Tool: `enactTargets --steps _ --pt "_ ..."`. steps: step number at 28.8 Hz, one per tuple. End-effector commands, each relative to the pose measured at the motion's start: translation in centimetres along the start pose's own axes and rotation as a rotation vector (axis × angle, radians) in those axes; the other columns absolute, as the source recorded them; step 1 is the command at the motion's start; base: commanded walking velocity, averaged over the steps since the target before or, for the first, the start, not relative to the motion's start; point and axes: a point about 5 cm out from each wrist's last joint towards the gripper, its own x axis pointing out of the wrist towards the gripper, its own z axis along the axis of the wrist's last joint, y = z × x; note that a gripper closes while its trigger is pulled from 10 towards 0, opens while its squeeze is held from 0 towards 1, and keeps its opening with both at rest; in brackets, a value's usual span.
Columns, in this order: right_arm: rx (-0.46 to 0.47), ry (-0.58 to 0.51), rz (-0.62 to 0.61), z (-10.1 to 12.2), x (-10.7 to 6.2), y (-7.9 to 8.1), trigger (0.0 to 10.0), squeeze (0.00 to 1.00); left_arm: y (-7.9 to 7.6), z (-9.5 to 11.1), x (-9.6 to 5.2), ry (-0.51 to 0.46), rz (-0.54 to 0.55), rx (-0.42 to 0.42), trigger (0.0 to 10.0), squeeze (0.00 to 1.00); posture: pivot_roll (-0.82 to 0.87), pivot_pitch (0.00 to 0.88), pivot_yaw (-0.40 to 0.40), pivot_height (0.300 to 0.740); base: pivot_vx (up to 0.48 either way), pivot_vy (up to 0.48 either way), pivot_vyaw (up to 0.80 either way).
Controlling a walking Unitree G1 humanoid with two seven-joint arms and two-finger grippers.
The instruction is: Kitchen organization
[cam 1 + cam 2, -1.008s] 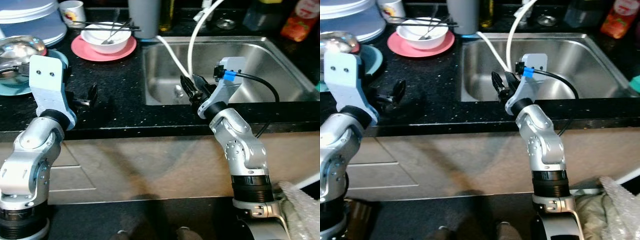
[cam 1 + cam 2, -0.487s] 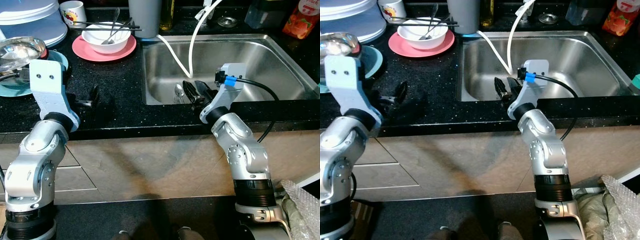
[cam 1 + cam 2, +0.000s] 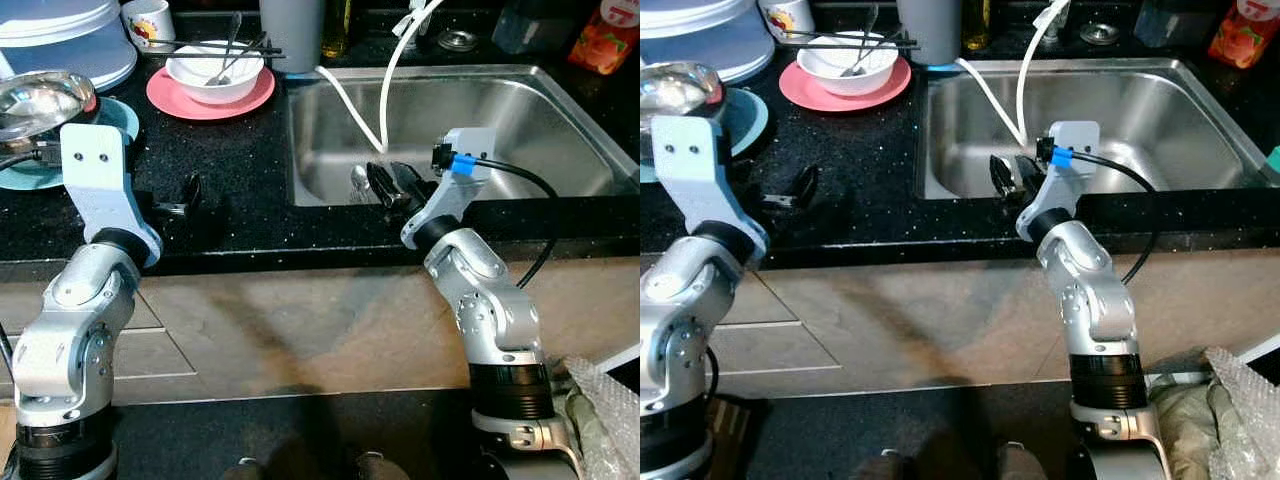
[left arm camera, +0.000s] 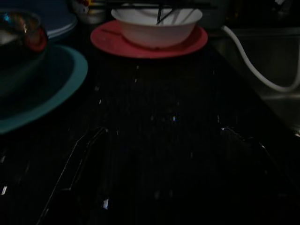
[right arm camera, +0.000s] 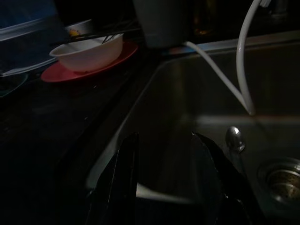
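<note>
The right gripper hangs over the sink's near edge, fingers apart and empty, with the spoon lying just beyond its fingertips. The left gripper, fingers apart, hovers over the counter.

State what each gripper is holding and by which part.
Nothing is held. The left gripper is open above the counter; the right gripper is open over the sink's near edge.

Head cams down; wrist cams low, fwd.
</note>
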Motion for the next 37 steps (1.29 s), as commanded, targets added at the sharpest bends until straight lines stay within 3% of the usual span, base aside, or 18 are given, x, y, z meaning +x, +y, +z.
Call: enactTargets --steps 1,16,31,37 --pt "0.001 0.002 0.002 -0.05 -0.3 0.18 10.0 0.0 -0.09 -0.47 -0.31 0.019 -0.001 -0.006 10.0 0.0 0.06 0.13 -0.03 0.74 -0.349 0.0 0.0" --pt "-0.001 0.007 0.003 0.06 -0.43 0.18 10.0 0.0 -0.02 -0.54 -0.46 0.023 -0.002 -0.007 10.0 0.0 0.05 0.143 -0.036 0.74 -0.326 0.0 0.0" --pt "0.005 0.027 0.01 -0.11 -0.69 0.41 10.0 0.0 0.41 -0.64 -0.43 0.037 0.006 0.007 10.0 0.0 0.05 0.166 -0.052 0.74 0.0 0.0 0.0" --pt "0.001 0.049 0.012 -0.42 -0.73 0.34 10.0 0.0 -0.46 -1.0 -0.22 0.054 -0.102 0.025 10.0 0.0 0.05 0.167 -0.054 0.74 0.0 0.0 0.0"
